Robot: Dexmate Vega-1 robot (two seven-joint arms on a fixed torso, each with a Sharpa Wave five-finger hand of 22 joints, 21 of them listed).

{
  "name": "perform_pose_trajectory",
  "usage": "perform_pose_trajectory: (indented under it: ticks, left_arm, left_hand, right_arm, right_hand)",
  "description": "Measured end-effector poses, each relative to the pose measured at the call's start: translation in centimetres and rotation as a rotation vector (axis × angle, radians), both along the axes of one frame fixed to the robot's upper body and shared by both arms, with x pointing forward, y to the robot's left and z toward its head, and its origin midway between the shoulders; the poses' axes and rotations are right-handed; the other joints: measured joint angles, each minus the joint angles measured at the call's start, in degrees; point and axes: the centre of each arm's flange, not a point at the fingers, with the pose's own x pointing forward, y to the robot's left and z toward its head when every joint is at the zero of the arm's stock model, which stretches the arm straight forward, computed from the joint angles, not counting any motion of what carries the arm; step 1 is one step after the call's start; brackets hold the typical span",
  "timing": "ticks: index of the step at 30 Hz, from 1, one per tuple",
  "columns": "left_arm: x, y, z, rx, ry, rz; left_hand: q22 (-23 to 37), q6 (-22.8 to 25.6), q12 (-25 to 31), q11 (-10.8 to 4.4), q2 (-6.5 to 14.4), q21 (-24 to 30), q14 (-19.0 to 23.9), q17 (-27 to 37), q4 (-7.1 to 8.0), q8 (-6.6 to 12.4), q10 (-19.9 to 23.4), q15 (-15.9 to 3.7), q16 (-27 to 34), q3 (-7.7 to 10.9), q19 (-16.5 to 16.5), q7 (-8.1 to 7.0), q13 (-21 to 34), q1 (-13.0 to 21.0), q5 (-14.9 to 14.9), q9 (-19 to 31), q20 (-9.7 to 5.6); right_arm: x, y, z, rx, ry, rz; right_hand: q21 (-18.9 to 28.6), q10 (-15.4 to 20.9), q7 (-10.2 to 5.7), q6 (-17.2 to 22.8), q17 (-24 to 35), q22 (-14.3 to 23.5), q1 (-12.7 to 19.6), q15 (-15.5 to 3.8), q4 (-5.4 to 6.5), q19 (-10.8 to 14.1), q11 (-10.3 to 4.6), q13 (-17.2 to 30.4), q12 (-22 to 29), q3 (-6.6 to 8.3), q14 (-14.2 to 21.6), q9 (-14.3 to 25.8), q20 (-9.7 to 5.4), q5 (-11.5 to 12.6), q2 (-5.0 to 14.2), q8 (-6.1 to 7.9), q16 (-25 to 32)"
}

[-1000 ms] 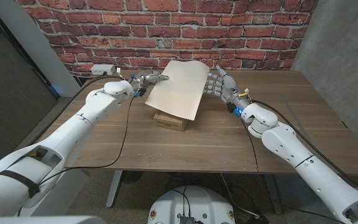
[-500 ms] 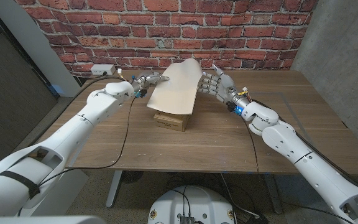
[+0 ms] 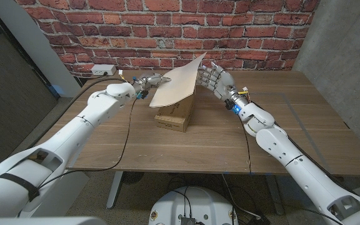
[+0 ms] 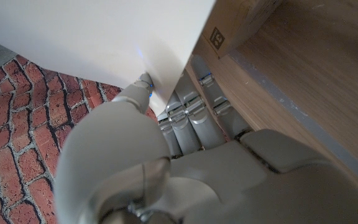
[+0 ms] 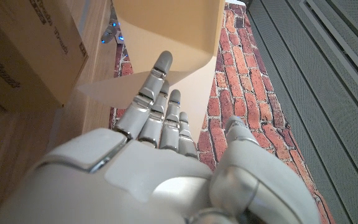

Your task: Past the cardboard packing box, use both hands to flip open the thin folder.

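Standing raised beyond cardboard packing box (image 3: 172, 117) on wooden table (image 3: 292, 134): thin folder (image 3: 177, 87), cover tilted steeply. Judged light, flexible, prone to buckling (best taken at free edges, not mid-panel). Left hand (image 3: 147, 81) pinching cover's edge between thumb and fingers; right hand (image 3: 212, 79) spread, fingers against cover, gripping nothing. Box print partly cut off, unreadable.

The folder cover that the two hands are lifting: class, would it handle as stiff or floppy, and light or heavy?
Probably flexible: the folder cover is a thin sheet. Likely light, since the left hand lifts it by one edge. It could flop back if released, standing tilted beside the right hand.
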Motion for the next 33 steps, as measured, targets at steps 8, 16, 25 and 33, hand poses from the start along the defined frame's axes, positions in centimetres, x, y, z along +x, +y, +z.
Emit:
perform_pose_trajectory:
  ticks: [8,16,25,33]
  left_arm:
    - [-0.1,0.1,0.1,-0.005,-0.002,0.004]
    - [0.2,0.0,-0.1,-0.017,0.005,-0.007]
    - [0.3,0.2,-0.1,-0.041,0.014,-0.026]
    - [0.5,0.4,-0.1,-0.062,0.023,-0.037]
  left_hand:
    - [0.0,0.0,-0.01,0.0,0.0,0.44,0.01,0.27,0.24,-0.1,0.0,0.01,0.0,0.24,-0.2,0.0,0.08,0.0,-0.01,-0.13,-0.21]
    - [0.01,0.0,-0.01,0.0,0.0,0.88,0.01,0.27,-0.02,-0.17,0.0,0.02,0.0,0.5,-0.2,0.0,0.15,0.0,-0.04,0.01,-0.21]
    - [0.01,-0.01,-0.01,0.0,0.01,1.33,0.09,0.27,-0.02,-0.19,0.0,0.1,0.0,0.49,-0.2,0.0,0.32,-0.01,-0.05,0.04,-0.21]
    - [-0.27,-0.01,-0.04,0.0,0.23,1.77,0.1,0.54,-0.02,-0.2,0.0,0.1,0.0,0.49,-0.51,0.01,0.73,-0.24,-0.18,0.04,0.11]
  right_arm:
    - [-0.7,0.6,0.9,-0.189,0.026,-0.065]
    - [-1.4,0.9,1.9,-0.375,0.004,-0.129]
    - [-2.0,1.4,2.8,-0.499,-0.05,-0.18]
    - [-2.4,1.8,3.3,-0.621,-0.099,-0.342]
  right_hand:
    - [0.87,1.7,-1.04,5.09,0.06,0.4,4.21,1.01,-0.98,0.27,-0.47,0.02,-0.43,6.13,1.24,0.0,1.2,4.25,-0.06,0.44,-0.47]
    - [1.38,-1.17,-3.91,5.82,0.05,0.45,10.68,0.44,-3.82,-3.11,-2.49,0.04,-2.02,14.72,-1.88,0.23,1.06,11.52,0.0,-0.84,-0.72]
    - [3.81,-3.13,-8.74,8.81,0.76,1.22,15.02,-4.36,-1.19,-5.36,-8.73,0.25,-2.45,20.37,-3.12,0.5,-1.25,16.52,0.25,-1.11,-0.49]
    - [5.89,-2.49,-11.08,10.1,1.25,1.73,12.79,-6.15,0.24,-6.3,-11.42,0.04,-2.21,12.8,-2.85,0.49,-1.29,10.8,-2.94,-1.11,0.0]
